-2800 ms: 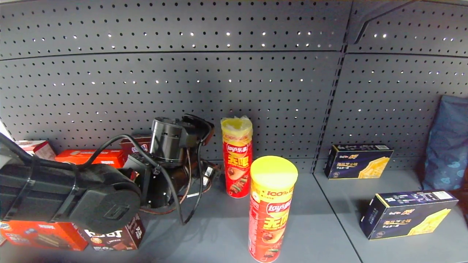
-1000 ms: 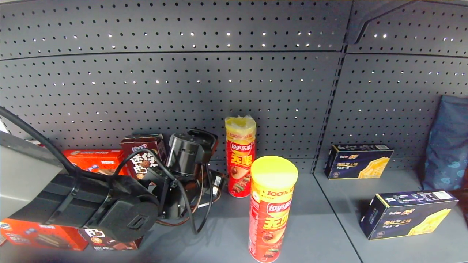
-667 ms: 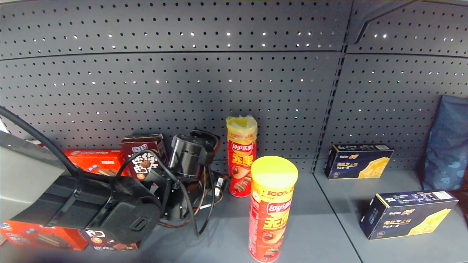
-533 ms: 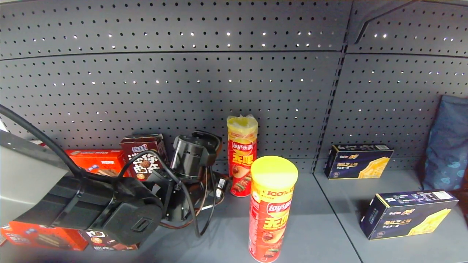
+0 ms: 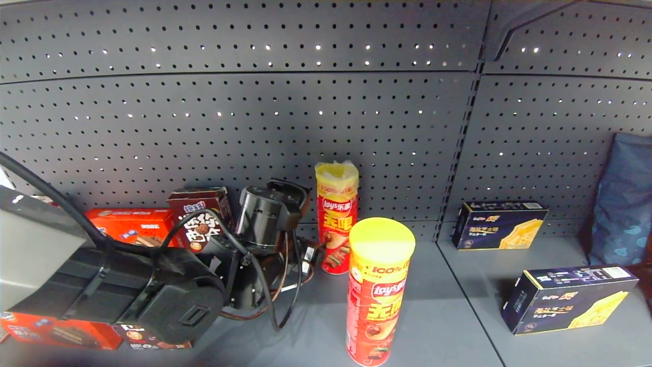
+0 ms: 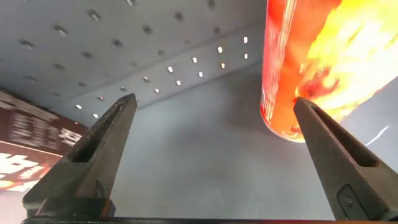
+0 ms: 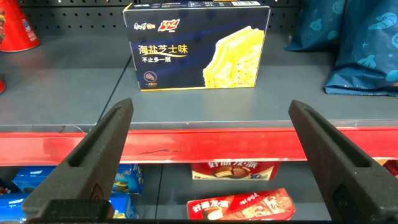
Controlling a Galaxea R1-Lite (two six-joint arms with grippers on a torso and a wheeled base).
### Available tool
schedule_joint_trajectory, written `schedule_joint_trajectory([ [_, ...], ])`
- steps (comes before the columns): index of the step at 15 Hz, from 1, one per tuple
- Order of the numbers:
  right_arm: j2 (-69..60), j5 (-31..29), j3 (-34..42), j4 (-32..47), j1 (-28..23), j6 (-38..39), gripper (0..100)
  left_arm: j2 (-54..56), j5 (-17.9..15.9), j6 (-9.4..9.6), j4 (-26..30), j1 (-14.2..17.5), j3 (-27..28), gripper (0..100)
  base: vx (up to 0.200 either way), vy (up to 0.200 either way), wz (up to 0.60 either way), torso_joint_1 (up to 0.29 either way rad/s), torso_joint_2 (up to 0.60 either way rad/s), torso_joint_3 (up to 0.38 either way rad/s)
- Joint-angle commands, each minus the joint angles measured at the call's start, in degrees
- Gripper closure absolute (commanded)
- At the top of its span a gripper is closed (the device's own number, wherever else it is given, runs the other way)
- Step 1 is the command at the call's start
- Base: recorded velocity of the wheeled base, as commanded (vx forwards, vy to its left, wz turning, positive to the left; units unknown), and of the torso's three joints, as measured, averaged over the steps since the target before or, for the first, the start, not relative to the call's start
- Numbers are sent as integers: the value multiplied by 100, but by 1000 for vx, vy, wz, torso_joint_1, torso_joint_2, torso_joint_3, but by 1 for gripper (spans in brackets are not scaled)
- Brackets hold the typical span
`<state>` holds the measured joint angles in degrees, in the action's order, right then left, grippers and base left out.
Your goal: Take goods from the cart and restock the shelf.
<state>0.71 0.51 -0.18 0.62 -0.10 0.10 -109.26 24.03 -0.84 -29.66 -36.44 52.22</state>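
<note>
My left gripper (image 6: 214, 102) is open and holds nothing. It points at the shelf's back wall, between a brown snack box (image 6: 25, 140) and the rear chip can (image 6: 311, 62). In the head view my left arm (image 5: 260, 214) lies low over the shelf (image 5: 316, 326), with the brown box (image 5: 201, 216) upright behind it and the rear can (image 5: 337, 219) just to its right. A second chip can (image 5: 379, 290) stands nearer the front. My right gripper (image 7: 209, 106) is open and holds nothing, in front of a navy cracker box (image 7: 196, 46).
Orange boxes (image 5: 130, 227) lie at the left of the shelf. Two navy boxes (image 5: 501, 224) (image 5: 565, 298) and a blue bag (image 5: 624, 199) are at the right. Below the red shelf edge (image 7: 199, 146), a lower shelf holds red boxes (image 7: 242, 205).
My left arm has moved to the right, uncovering the brown box that stands at the back. The rear chip can has shifted slightly to the right. The front can has not moved.
</note>
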Motion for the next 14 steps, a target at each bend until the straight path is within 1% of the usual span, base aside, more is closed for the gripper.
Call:
schedule_joint_trajectory([
  [1,8,2,1,-1,1,-1,0,423,5,110,30,40,7,0,0,0,0,0,0,0],
  [3,8,2,1,-1,1,-1,0,968,-3,471,127,128,-28,0,0,0,0,0,0,0],
  [4,8,2,1,-1,1,-1,0,1338,-3,594,294,146,-37,0,0,0,0,0,0,0],
  [5,8,2,1,-1,1,-1,0,1759,-3,629,584,146,-37,0,0,0,0,0,0,0],
  [7,8,2,1,-1,1,-1,0,2691,49,629,1243,137,-63,0,0,0,0,0,0,0],
  [8,8,2,1,-1,1,-1,0,3060,111,629,1402,128,-178,0,0,0,0,0,0,0],
  [9,8,2,1,-1,1,-1,0,3465,128,629,1489,102,-345,0,0,0,0,0,0,0],
  [10,8,2,1,-1,1,-1,0,3965,128,682,1525,102,-599,0,0,0,0,0,0,0],
  [11,8,2,1,-1,1,-1,0,4335,128,849,1525,128,-802,0,0,0,0,0,0,0],
  [12,8,2,1,-1,1,-1,0,4335,128,849,1525,128,-802,0,0,0,0,0,0,0],
  [13,8,2,1,-1,1,-1,0,5205,128,972,1533,137,-1470,0,0,0,0,0,0,0],
  [14,8,2,1,-1,1,-1,0,5776,120,989,1533,119,-2006,0,0,0,0,0,0,0],
])
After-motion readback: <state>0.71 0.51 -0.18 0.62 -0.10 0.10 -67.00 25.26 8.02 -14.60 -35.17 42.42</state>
